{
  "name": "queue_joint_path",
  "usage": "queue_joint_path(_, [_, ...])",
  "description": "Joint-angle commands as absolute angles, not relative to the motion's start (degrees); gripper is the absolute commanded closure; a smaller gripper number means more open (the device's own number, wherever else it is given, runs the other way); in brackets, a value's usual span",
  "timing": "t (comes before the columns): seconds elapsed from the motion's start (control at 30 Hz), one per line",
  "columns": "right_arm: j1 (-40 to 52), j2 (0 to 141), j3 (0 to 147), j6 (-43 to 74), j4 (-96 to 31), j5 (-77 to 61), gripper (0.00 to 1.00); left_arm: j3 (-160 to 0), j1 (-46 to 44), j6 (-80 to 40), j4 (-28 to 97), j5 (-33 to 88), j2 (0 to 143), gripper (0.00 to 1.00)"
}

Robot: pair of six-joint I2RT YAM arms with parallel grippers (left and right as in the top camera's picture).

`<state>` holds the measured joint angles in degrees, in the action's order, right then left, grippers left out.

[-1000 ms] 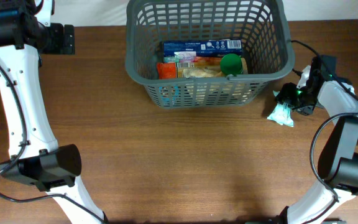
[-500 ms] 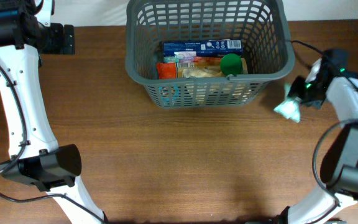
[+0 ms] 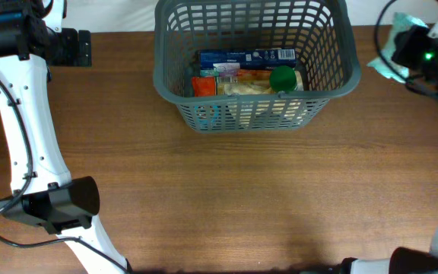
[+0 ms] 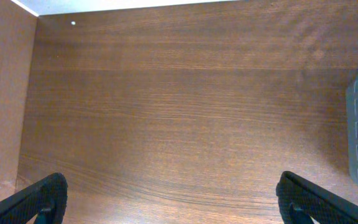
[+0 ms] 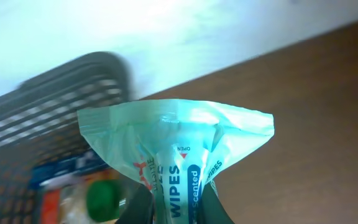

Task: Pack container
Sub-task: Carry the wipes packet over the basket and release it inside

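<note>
A brown wooden table (image 3: 234,190) in soft light.
A white wall (image 4: 166,5) lies far ahead of the left pincer (image 4: 173,190).

The surface (image 4: 166,124) shows smooth brown wood grain with a soft sheen. The container (image 3: 226,98) looks like matt grey plastic. Beside the container, the wipes pack (image 5: 179,143) is glossy, crinkled teal film.

Container (image 3: 242,114) — large, grey, plastic, rectangular, with slotted lattice walls and a thick rim. Standing upright at the far side of the table (image 3: 226,198), about mid-width, open top up. Partly filled: blue box (image 3: 247,55) along the back wall, green round cap (image 3: 283,77) and red and orange packs (image 3: 204,84) in front of it — all low inside.
</note>
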<state>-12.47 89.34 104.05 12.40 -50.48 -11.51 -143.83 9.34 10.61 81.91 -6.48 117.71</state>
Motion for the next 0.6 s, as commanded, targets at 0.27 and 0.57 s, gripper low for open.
queue_joint_path(0.27, [4.1,89.3,104.4,1.3,-49.5,-13.3,0.92,-143.7,9.4,9.9,82.0,-6.9,117.3,0.01])
queue_joint_path(0.57, [10.2,95.3,104.4,-1.3,-41.6,-13.4,0.94,-143.7,9.4,9.9,82.0,-6.9,117.3,0.01])
